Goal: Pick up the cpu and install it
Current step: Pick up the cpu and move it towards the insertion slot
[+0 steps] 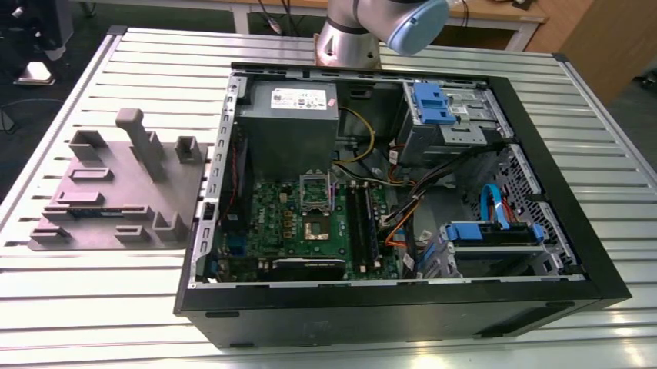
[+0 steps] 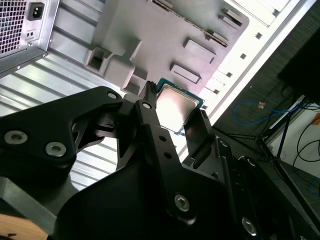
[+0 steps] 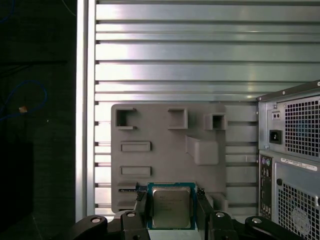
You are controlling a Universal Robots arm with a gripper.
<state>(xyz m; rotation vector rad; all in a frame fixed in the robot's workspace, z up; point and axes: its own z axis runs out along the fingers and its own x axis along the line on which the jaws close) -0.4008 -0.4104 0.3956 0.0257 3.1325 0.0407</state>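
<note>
First wrist view, your gripper [image 3: 171, 193] clamped on the cpu [image 3: 171, 209] by opposite edges, grey fixture tray [image 3: 165, 150] beyond it near an edge of the slatted table [image 3: 175, 60], computer case [image 3: 292, 160] alongside.

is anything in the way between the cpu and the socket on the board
Nothing visible does. The gripper holds the cpu between its fingers. In the exterior view the case lies open, and the socket on the motherboard looks uncovered; the cables run to the exterior view's right of it.
</note>
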